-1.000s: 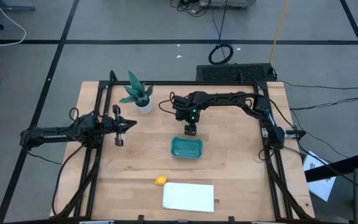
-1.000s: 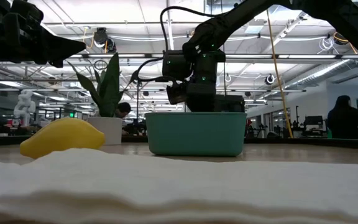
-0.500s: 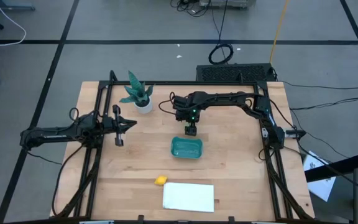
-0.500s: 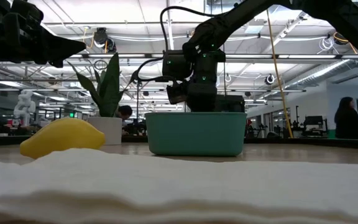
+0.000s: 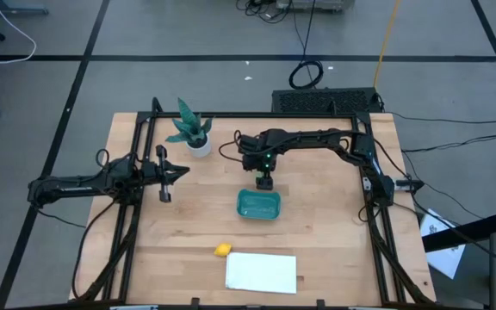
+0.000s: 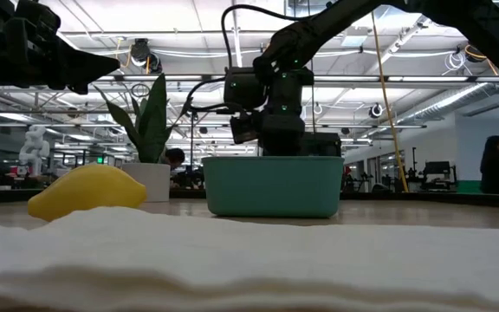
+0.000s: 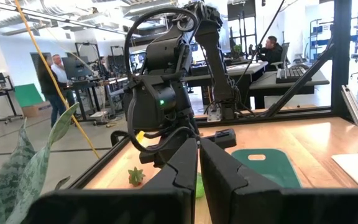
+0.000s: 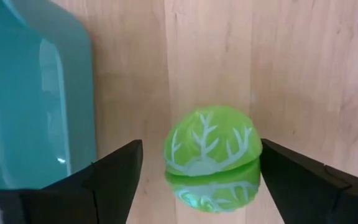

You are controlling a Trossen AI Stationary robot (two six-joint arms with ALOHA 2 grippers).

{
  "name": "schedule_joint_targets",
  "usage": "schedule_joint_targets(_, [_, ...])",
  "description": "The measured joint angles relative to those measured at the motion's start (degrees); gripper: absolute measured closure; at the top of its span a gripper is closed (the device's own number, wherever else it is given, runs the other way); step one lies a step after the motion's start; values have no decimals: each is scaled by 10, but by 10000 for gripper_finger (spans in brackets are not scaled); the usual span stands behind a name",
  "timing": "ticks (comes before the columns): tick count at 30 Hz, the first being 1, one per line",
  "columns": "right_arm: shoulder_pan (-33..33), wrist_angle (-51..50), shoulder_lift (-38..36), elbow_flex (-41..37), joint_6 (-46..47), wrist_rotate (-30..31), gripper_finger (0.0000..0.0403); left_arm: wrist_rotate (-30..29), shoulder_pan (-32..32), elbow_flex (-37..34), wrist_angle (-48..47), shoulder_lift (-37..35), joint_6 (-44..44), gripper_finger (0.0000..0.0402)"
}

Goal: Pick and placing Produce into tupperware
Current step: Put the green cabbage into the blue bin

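A light green ball with pale veins rests on the wooden table just beyond the teal tupperware, whose wall also shows in the right wrist view. My right gripper is open and low over the table. Its two fingers stand on either side of the ball without clearly touching it. The yellow lemon-like piece lies on the table near the front edge. My left gripper is shut and empty at the table's left. I cannot make out the dark red piece.
A potted green plant stands at the far left. A flat white sheet lies at the near edge beside the lemon. A small green leafy bit lies on the table past my right arm. People show in the room behind.
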Motion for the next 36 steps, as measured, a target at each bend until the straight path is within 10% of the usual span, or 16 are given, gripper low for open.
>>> schedule_joint_targets(19, [0, 14, -46, 5, -94, 27, 69, 0, 0, 0, 0, 0, 0, 376])
schedule_joint_targets(36, [31, 15, -111, -7, -532, 52, 69, 0, 0, 0, -1, 0, 0, 376])
